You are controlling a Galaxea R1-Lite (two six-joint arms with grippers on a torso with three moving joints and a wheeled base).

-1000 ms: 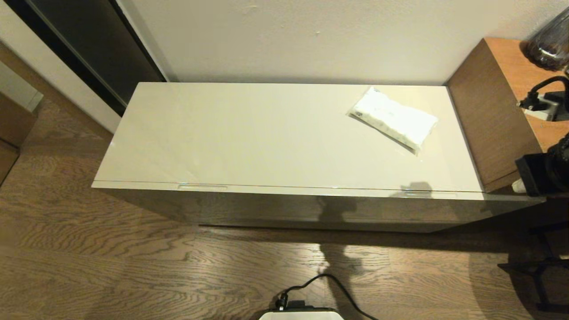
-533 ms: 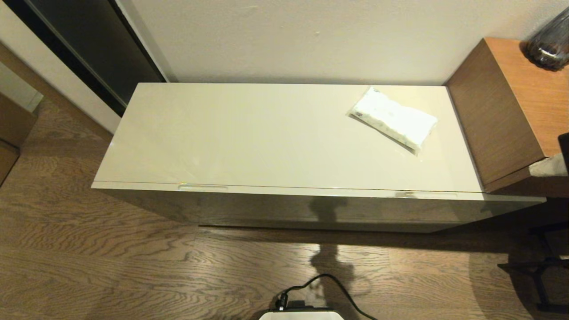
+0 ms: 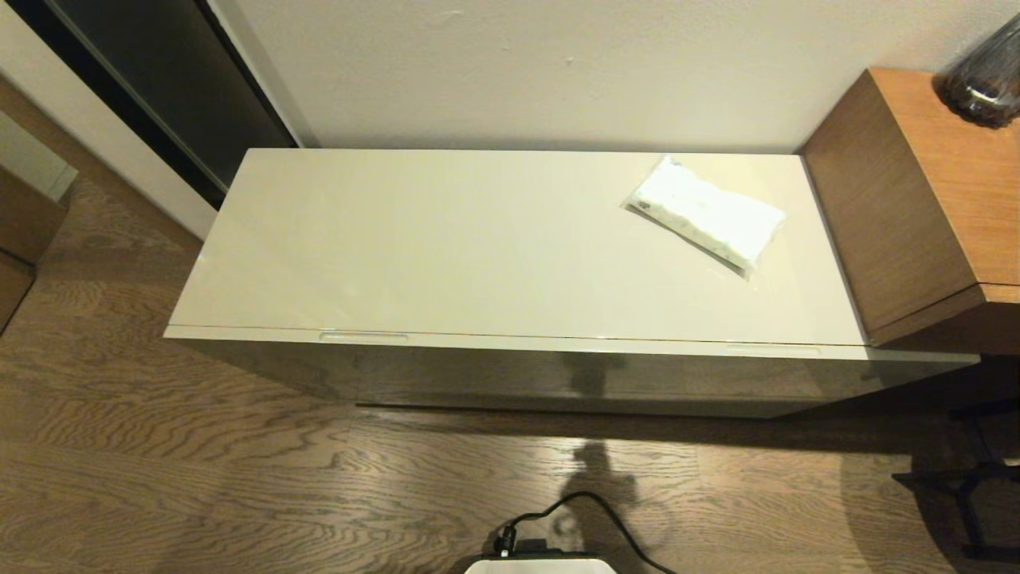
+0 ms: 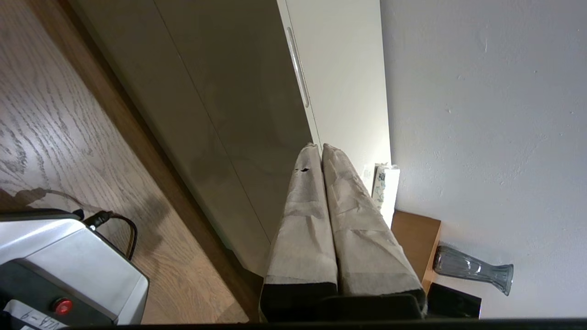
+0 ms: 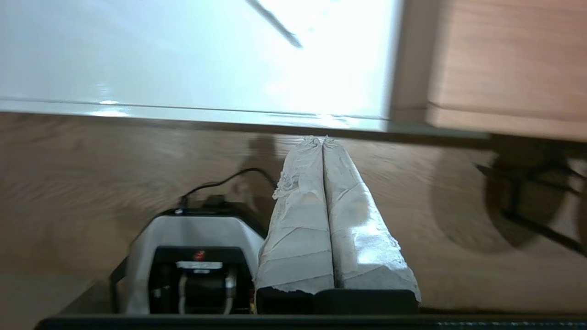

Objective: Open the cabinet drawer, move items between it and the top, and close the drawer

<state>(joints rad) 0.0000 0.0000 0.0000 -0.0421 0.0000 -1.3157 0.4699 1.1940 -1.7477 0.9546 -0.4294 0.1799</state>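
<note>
Wood-grain floor (image 3: 199,478) runs under a pale wall (image 3: 558,72). Against that wall stands the cabinet, its glossy cream top (image 3: 446,247) long from side to side. The drawer (image 3: 510,375) below the top's front edge is closed. On the top near the brown unit (image 3: 916,191) lies a white packet (image 3: 704,214), long axis diagonal. Left gripper (image 4: 319,147) and right gripper (image 5: 322,140) hang before the cabinet, fingers pressed together, empty.

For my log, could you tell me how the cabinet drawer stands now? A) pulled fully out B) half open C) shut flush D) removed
C: the cabinet drawer sits flush under the top, with no gap showing, and only the white packet lies above.
</note>
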